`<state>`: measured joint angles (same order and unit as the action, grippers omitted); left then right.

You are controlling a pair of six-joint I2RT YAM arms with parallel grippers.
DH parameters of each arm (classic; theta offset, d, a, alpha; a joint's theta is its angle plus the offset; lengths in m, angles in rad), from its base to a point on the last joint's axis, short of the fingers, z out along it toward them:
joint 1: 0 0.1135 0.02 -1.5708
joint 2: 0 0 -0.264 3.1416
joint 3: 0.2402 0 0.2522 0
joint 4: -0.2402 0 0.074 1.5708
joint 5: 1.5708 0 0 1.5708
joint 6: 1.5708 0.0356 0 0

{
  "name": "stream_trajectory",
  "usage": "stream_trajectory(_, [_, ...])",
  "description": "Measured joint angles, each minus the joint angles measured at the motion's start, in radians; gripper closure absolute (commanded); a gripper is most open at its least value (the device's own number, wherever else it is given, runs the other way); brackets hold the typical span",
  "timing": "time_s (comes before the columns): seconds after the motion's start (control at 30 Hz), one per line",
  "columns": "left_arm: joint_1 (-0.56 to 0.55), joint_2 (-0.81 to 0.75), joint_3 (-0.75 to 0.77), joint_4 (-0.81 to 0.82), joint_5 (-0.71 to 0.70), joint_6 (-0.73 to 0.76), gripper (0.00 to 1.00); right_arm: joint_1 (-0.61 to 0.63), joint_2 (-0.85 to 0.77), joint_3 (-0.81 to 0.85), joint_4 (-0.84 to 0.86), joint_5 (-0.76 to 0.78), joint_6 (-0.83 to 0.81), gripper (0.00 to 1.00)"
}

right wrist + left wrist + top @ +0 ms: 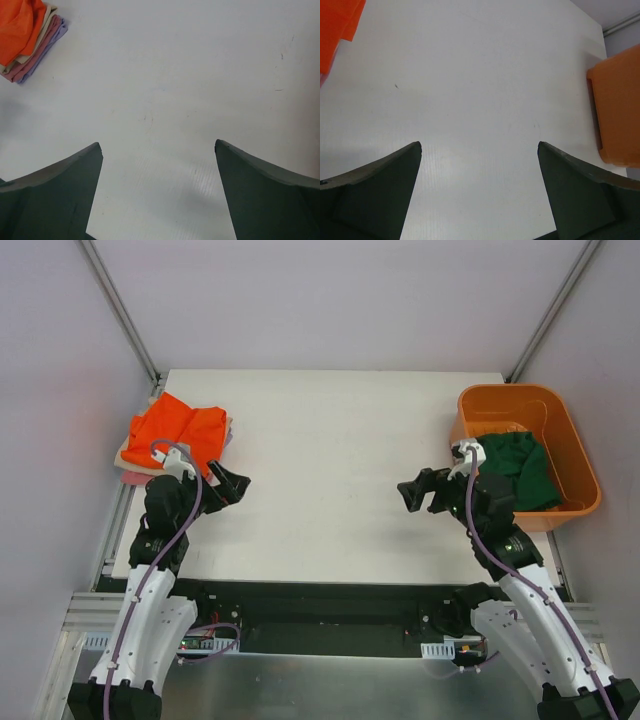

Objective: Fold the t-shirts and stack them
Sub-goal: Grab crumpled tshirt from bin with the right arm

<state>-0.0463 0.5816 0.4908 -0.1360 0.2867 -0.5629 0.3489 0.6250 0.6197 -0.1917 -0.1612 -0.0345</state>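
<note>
We read both arms as idle between cycles. The left gripper (232,485) hovers above the table (330,440) just beside the stack (128,458). The right gripper (415,492) hovers just beside the basket (505,392). In both wrist views the jaws stand wide apart with nothing between them.

The orange t-shirt (178,430) lies folded on top of the stack at the table's far left corner. The right wrist view shows cream, pink and lavender layers (41,46) beneath it. The dark green t-shirt (520,468) lies crumpled inside the basket at the right edge, not yet folded.

We judge the orange shirt done and the green shirt the next item. The next move calls for the right arm to turn toward the basket and descend into it. It must then pinch a raised fold of the green cloth and lift it clear of the rim. The cloth goes onto the middle of the table, where both grippers can spread it flat.
</note>
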Motion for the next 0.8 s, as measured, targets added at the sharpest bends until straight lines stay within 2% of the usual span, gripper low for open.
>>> stream_trajectory(0.37, [0.0,-0.032,-0.029,0.0,0.0,-0.008,0.01,0.0,-0.024,-0.034,0.025,0.089,0.058,0.04])
stream_trajectory(0.43, [0.0,-0.031,-0.029,0.0,0.005,-0.008,0.01,-0.006,0.002,0.014,-0.022,0.149,0.08,0.04])
stream_trajectory(0.5, [0.0,-0.028,-0.029,0.005,0.019,-0.007,0.01,-0.037,0.074,0.133,-0.104,0.214,0.108,0.04])
stream_trajectory(0.57, [0.0,-0.026,-0.03,0.012,0.028,-0.007,0.01,-0.1,0.168,0.273,-0.164,0.253,0.139,0.04])
stream_trajectory(0.67, [0.0,-0.028,-0.046,0.04,0.052,-0.004,0.01,-0.298,0.346,0.491,-0.24,0.277,0.206,0.04])
stream_trajectory(0.8, [0.0,-0.036,-0.07,0.052,0.077,0.0,0.01,-0.529,0.531,0.646,-0.315,0.302,0.258,0.04])
